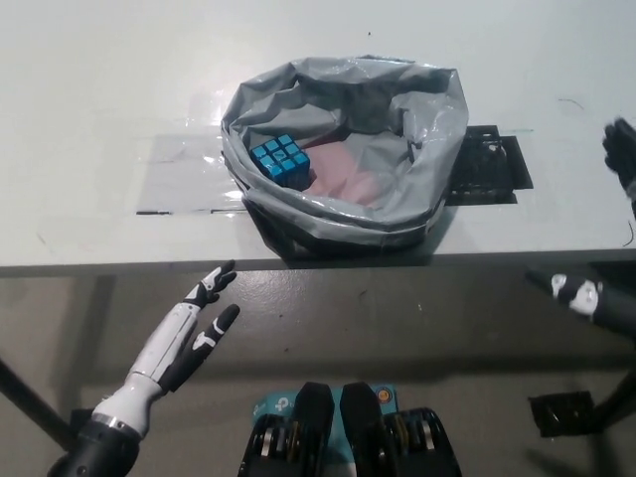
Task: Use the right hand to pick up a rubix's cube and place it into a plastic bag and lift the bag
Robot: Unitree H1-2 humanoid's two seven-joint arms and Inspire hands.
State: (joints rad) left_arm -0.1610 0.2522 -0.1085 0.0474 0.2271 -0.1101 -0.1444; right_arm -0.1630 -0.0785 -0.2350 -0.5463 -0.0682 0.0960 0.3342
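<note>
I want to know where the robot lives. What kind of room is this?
Probably a lab or test room, not a home. A plain white table has clear sheets taped flat on it, a grey plastic bag holds a blue cube, and the floor is bare grey.
</note>
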